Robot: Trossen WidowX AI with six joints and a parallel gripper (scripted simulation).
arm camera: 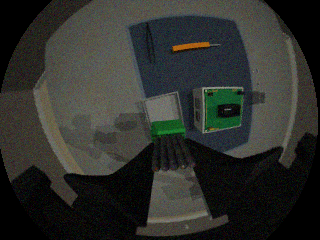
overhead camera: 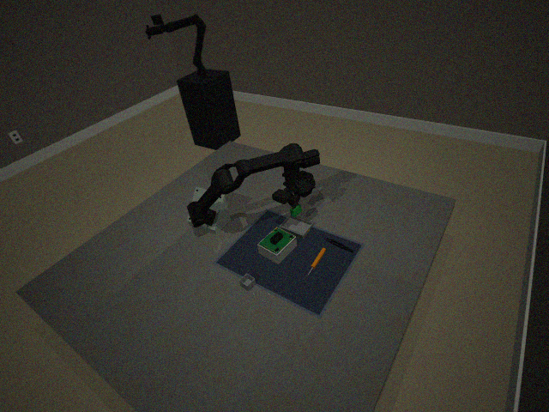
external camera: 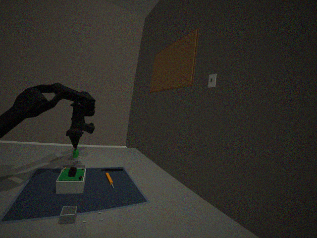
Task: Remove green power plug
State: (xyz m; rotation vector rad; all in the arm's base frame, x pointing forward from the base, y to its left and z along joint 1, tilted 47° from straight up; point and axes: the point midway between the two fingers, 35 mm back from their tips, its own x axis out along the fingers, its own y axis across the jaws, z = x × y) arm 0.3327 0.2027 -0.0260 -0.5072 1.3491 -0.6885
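My gripper [overhead camera: 294, 205] [external camera: 76, 148] [arm camera: 170, 144] is shut on the green power plug [overhead camera: 296, 210] [external camera: 76, 153] [arm camera: 168, 128], whose dark wires show between the fingers in the wrist view. The plug hangs in the air above the grey tray [overhead camera: 310, 227] [arm camera: 145, 107] and hides the tray's near end in the wrist view. The tray lies beside the box that bears the green circuit board [overhead camera: 288, 243] [external camera: 63, 176] [arm camera: 212, 117]. The black socket [overhead camera: 276, 238] [external camera: 72, 171] [arm camera: 229, 110] on the board is empty.
An orange screwdriver [overhead camera: 318, 257] [external camera: 109, 177] [arm camera: 191, 47] and black tweezers [overhead camera: 339, 244] [external camera: 112, 169] [arm camera: 150, 43] lie on the blue mat [overhead camera: 305, 293] [external camera: 107, 197] [arm camera: 175, 75]. A small clear box [overhead camera: 247, 281] [external camera: 67, 218] stands at the mat's edge, with small pieces near it.
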